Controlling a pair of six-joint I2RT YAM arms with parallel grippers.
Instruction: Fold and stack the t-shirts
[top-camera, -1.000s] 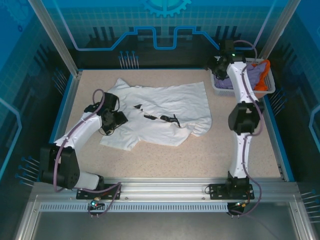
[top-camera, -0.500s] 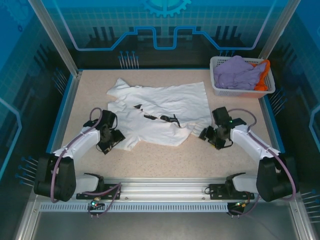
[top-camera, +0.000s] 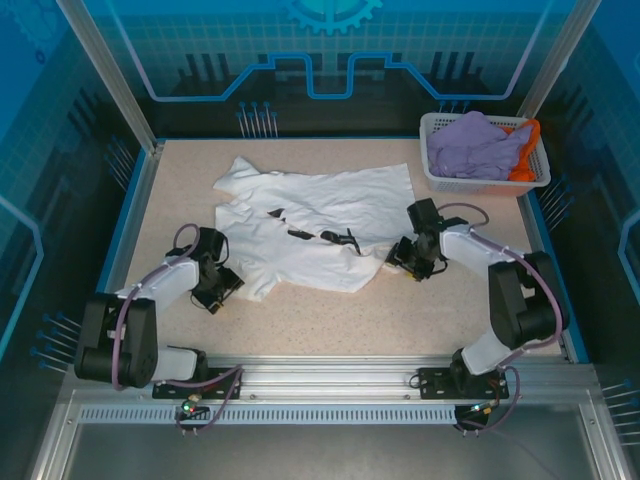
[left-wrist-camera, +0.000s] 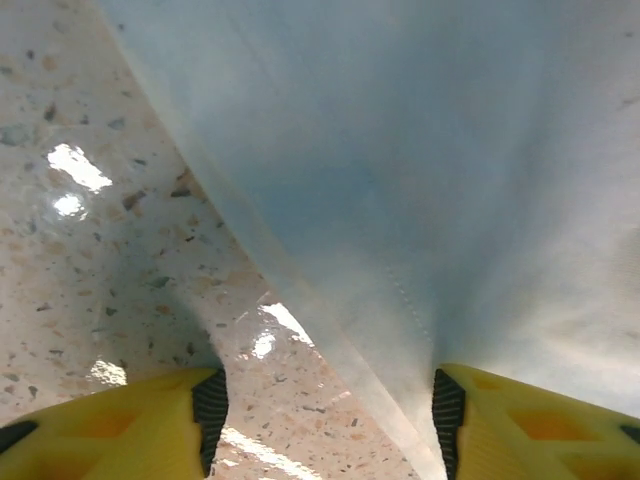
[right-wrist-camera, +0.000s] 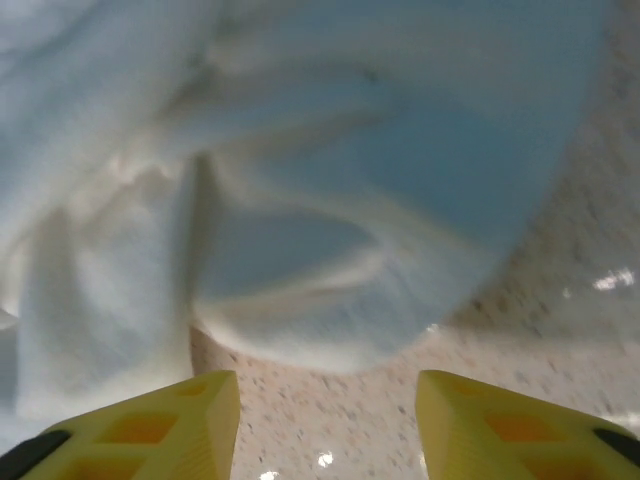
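Left gripper (top-camera: 214, 287): we log it low on the speckled surface (top-camera: 400, 320), at the near-left corner of the white t-shirt (top-camera: 330, 210). From the wrist, the left gripper (left-wrist-camera: 325, 400) stands with its yellow fingers (left-wrist-camera: 110, 425) apart. One finger is over bare surface (left-wrist-camera: 90, 250) and the other is at the cloth. The hem of the white t-shirt (left-wrist-camera: 450, 150) runs down between them, unpinched.

White t-shirt: we list it spread and rumpled across the middle of the surface, with small black marks (top-camera: 320, 237) near its centre. One sleeve lies toward the far left and the other toward the near left, and a bottom corner is bunched at the near right.

Right gripper (top-camera: 404, 257): we place it at that bunched bottom corner. From the wrist, the right gripper (right-wrist-camera: 325, 400) has its fingers (right-wrist-camera: 170, 420) apart with bare surface (right-wrist-camera: 560, 300) between them. A rounded fold of the white t-shirt (right-wrist-camera: 350, 180) sits just ahead of the gap, ungripped.

Basket (top-camera: 450, 181): white lattice, in the far right corner of the surface, apart from the white t-shirt. It holds a heaped lavender t-shirt (top-camera: 475, 145), with an orange t-shirt (top-camera: 527, 150) at its right side.
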